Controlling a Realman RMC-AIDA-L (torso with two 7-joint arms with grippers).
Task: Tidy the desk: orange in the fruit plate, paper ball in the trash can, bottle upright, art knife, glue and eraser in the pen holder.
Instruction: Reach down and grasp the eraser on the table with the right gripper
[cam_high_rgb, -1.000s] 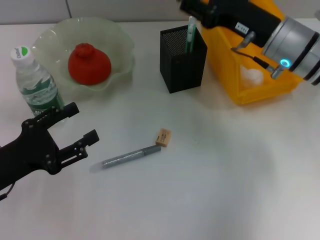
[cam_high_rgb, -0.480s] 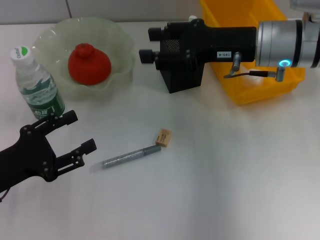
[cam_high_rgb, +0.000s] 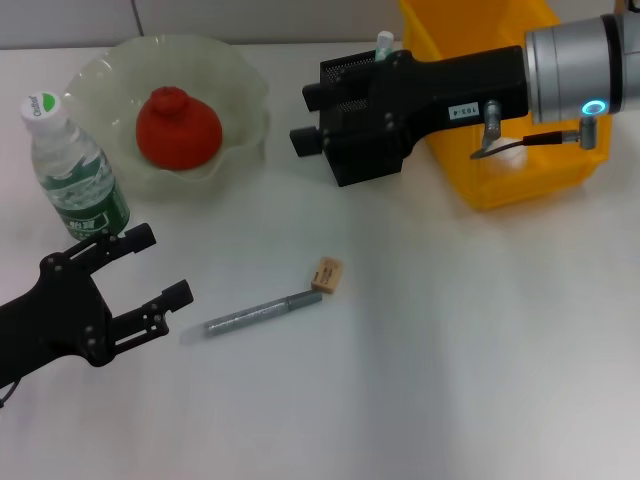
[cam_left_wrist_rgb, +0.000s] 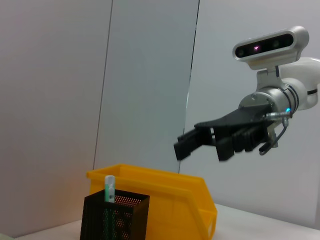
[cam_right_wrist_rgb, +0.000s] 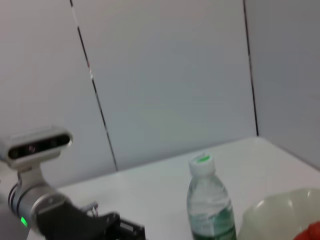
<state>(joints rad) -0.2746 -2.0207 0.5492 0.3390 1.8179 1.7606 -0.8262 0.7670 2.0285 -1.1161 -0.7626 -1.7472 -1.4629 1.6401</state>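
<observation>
1. Step in hand, as I judge it: fetch the slim grey metallic art knife (cam_high_rgb: 262, 313) or the tiny tan eraser with orange print (cam_high_rgb: 326, 274) for the black mesh pen holder (cam_high_rgb: 352, 150). Both lie on the white desk (cam_high_rgb: 450, 350), the eraser touching or just beside the knife's darker end.
2. Already sorted, by the look of it: red-orange orange (cam_high_rgb: 178, 127) in the pale green wavy glass fruit plate (cam_high_rgb: 240, 80); clear bottle with green label (cam_high_rgb: 72, 170) upright; light green glue stick (cam_high_rgb: 383, 45) standing in the holder. Inside of the yellow trash can (cam_high_rgb: 505, 185) is mostly hidden by the arm.
3. Right gripper (cam_high_rgb: 305, 118) hangs above the desk in front of the holder, empty, fingers spread apart. Knife and eraser lie nearer the robot and well apart from it.
4. Left gripper (cam_high_rgb: 150, 268) sits low near the bottle, empty, fingers parted. The knife's near end lies just beside its fingertips.
5. To do it well: come down over the knife's middle, fingers across the shaft, not nudging the eraser; a thin stick flat on the desk may roll, so close slowly.
6. Enter the holder from above, clear of the glue.
</observation>
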